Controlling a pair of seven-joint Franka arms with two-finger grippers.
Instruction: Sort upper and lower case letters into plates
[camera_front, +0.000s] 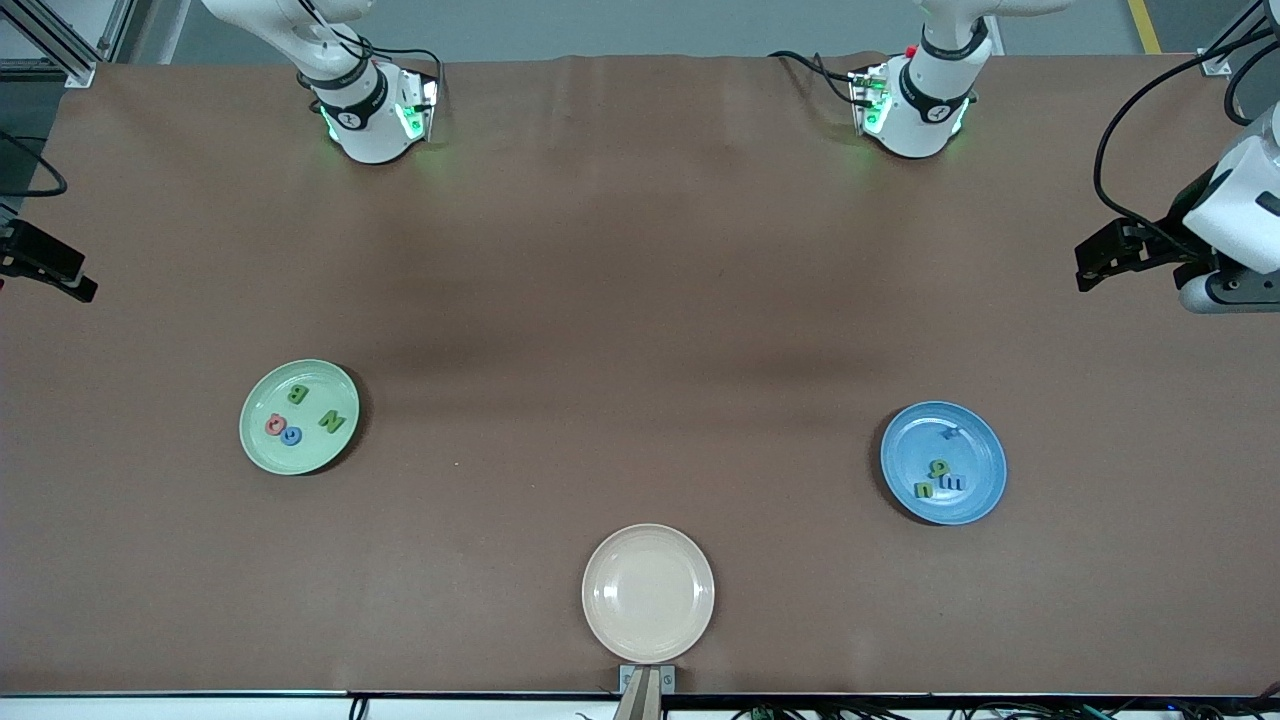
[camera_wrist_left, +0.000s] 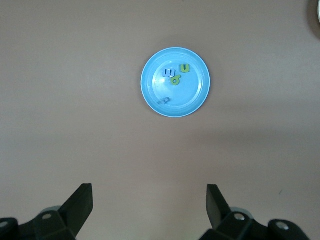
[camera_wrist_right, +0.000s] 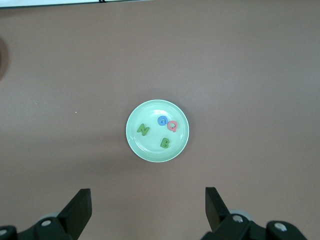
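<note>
Green plate (camera_front: 262, 438) holds four capitals; blue plate (camera_front: 975, 495) holds four small letters, its 3 o'clock. Beige plate (camera_front: 648, 592) bare. Left gripper (camera_wrist_left: 149, 205) and right gripper (camera_wrist_right: 148, 207) wait, fingers apart, holding nothing.

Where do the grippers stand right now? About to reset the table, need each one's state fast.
Left gripper: open, holding nothing, high over the table.
Right gripper: open, holding nothing, high over the table.
</note>
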